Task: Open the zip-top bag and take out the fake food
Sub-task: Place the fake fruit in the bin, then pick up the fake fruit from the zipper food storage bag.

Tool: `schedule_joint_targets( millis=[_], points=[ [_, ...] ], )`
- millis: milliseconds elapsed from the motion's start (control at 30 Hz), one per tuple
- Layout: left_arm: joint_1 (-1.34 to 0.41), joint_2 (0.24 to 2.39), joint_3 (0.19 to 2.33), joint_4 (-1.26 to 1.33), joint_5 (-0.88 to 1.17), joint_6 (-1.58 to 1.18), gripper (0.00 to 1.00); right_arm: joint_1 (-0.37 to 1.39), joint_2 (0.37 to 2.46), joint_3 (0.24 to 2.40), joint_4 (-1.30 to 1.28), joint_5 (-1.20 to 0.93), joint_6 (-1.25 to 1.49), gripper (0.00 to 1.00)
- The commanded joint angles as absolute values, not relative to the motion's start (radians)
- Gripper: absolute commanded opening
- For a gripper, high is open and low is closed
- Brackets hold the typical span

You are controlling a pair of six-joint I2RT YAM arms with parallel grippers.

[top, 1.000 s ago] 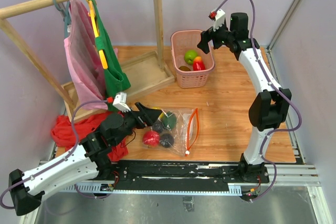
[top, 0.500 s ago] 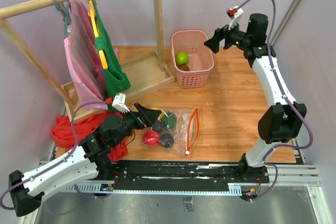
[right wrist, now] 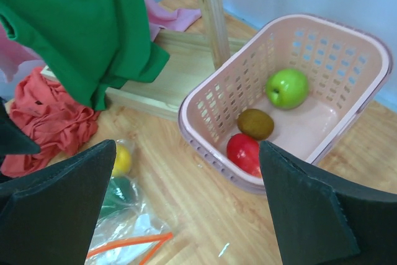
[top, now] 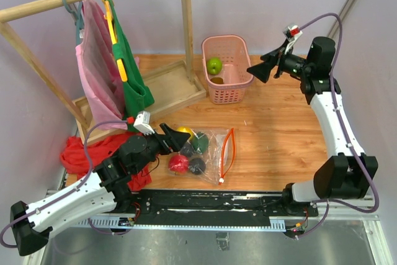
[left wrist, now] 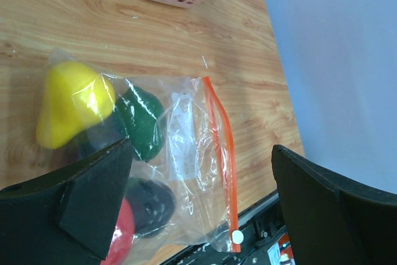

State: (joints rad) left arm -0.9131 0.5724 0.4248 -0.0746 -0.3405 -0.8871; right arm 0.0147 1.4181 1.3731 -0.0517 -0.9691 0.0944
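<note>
The left tool [top: 177, 136], wide open and empty, hovers over the 9 o'clock end of the bag [top: 214, 144], which lies on the worktop [top: 273, 141] with the fake food [top: 178, 163] inside. Its orange zip strip [top: 228, 150] runs 12-to-6 along the 3 o'clock edge. The right tool [top: 257, 70], equally open and empty, is well apart near the basket [top: 231, 94].

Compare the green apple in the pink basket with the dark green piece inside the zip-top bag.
The green apple is light green; the dark green piece is much darker. The apple lies loose in the pink basket; the dark piece sits inside the zip-top bag. Both are rounded and glossy.
</note>
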Motion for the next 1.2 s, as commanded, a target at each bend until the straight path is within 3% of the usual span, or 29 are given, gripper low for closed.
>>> schedule_joint_targets(
  millis=[0, 567, 767, 967, 1167],
  points=[
    [-0.917, 0.591, 0.455, -0.085, -0.358, -0.863, 0.97, -0.036, 1.336, 1.286, -0.031, -1.063, 0.156, 0.99],
    [-0.916, 0.690, 0.474, -0.149, -0.373, -0.873, 0.93, -0.061, 1.093, 0.957, -0.269, -1.132, 0.073, 0.99],
    [-0.896, 0.730, 0.471, -0.154, -0.357, -0.907, 0.87, -0.061, 1.041, 0.818, -0.270, -1.146, 0.147, 0.99],
    [-0.838, 0.765, 0.474, -0.129, -0.278, -0.905, 0.76, -0.053, 1.059, 0.709, -0.265, -1.145, 0.264, 0.99],
    [-0.803, 0.818, 0.489, -0.123, -0.240, -0.897, 0.75, -0.009, 1.052, 0.619, -0.204, -1.115, 0.333, 0.98]
  ],
)
